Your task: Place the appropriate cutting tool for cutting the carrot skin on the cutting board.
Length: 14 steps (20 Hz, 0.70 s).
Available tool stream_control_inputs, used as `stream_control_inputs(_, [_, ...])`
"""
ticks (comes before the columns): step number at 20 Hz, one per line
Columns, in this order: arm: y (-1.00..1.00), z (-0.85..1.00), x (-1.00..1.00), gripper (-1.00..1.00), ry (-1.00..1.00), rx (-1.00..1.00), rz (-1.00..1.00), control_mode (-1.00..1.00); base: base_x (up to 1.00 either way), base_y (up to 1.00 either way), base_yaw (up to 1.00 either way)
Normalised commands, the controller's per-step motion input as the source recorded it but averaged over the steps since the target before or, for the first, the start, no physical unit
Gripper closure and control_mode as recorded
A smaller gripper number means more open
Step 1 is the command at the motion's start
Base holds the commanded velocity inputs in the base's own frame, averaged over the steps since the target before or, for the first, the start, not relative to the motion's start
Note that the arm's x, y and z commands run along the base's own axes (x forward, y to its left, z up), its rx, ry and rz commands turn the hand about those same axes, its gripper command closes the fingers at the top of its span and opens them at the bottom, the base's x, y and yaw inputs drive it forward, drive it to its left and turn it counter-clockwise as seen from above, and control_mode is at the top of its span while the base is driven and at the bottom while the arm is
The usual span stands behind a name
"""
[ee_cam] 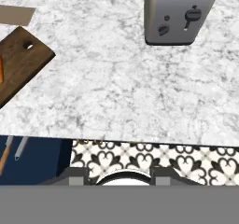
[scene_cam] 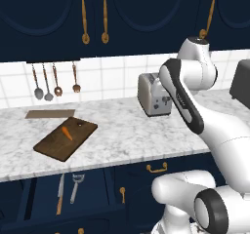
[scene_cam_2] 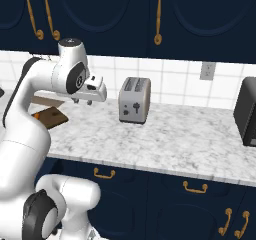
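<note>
While my gripper (scene_cam_2: 82, 102) hangs above the counter (scene_cam: 127, 135) at frame left, its jaws are open. Peeler (scene_cam: 76, 186) lies in the open drawer (scene_cam: 44, 191), lower left, beside the knife (scene_cam: 60, 194). Carrot (scene_cam: 67, 133) rests on the cutting board (scene_cam: 53, 143).

One carrot (scene_cam: 67, 133), one cutting board (scene_cam: 58, 143), one peeler (scene_cam: 76, 186), one knife (scene_cam: 60, 194), one toaster (scene_cam: 154, 94), four hanging utensils (scene_cam: 48, 82)

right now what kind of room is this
A kitchen, rendered rather than real. A marble counter runs along a white tiled wall under dark blue cabinets. On it stand a toaster and a board with a carrot, and utensils hang from a rail.
</note>
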Motion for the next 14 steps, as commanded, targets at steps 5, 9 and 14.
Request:
stream_control_inputs(5, [0.19, -0.03, 0.0, -1.0, 0.0, 0.06, 0.0, -1.0, 0.0, 0.0, 0.0])
stream_control_inputs(9, [0.4, -0.07, 0.0, -1.0, 0.0, 0.1, 0.0, -1.0, 0.0, 0.0, 0.0])
stream_control_inputs(14, [0.47, -0.01, 0.16, -1.0, 0.01, 0.01, 0.11, -1.0, 0.0, 0.0, 0.0])
